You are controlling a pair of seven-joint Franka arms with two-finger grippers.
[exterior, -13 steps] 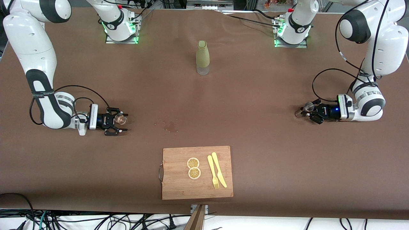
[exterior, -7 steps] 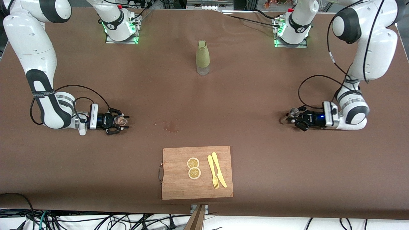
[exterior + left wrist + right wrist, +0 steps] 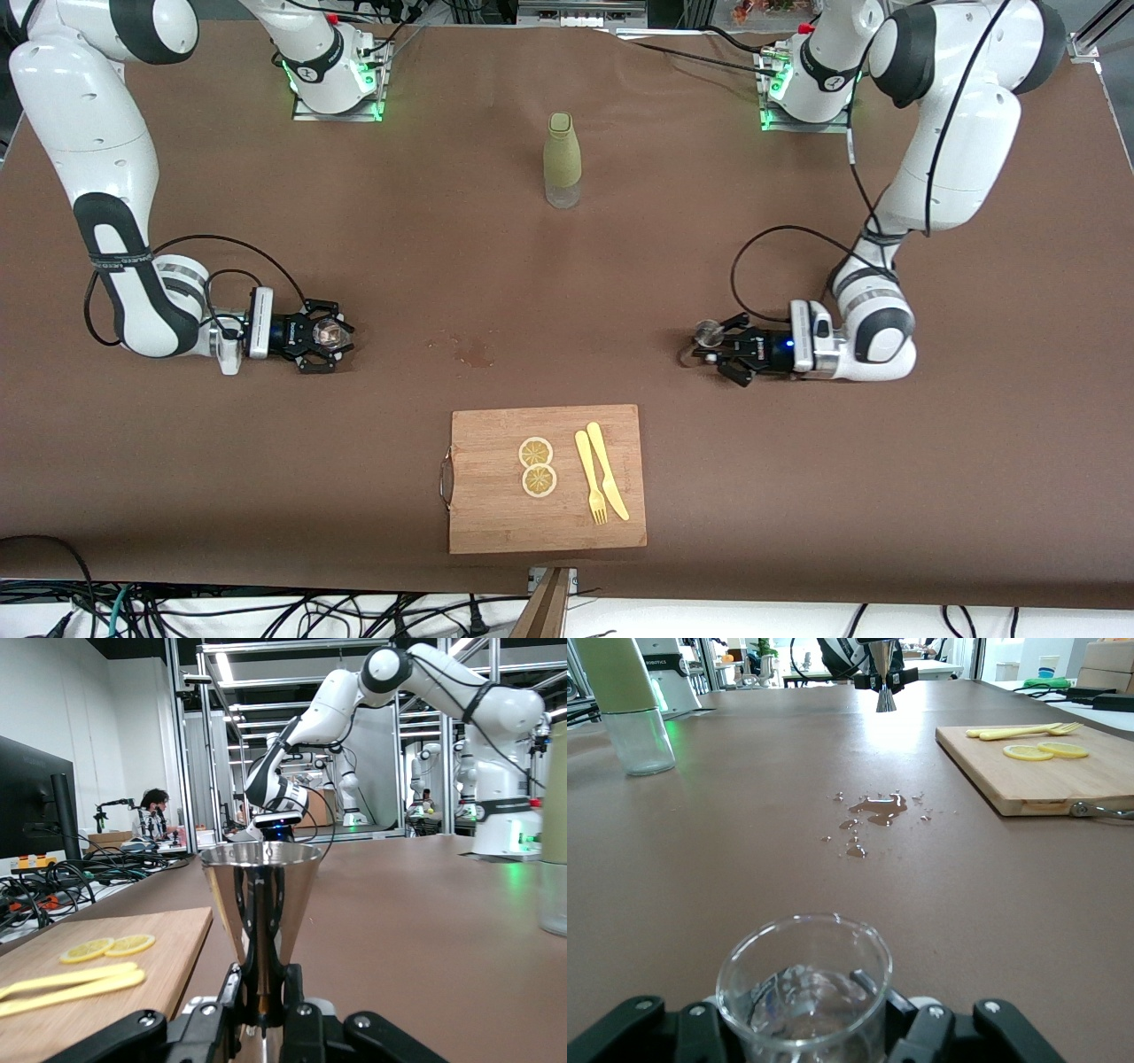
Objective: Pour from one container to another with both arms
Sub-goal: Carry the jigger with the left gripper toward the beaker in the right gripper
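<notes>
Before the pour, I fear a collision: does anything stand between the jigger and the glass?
Nothing visible does. Only bare table with a small spill lies between the jigger and the glass.

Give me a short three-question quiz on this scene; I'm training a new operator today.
1. True or false: the left gripper is shut on the jigger.
2. What stands between the right gripper's fingers: A fork, B glass cup, C bottle?
3. Fill in: the lemon slices lie on the cutting ____.

Key: 1 true. 2 B. 3 board.
</notes>
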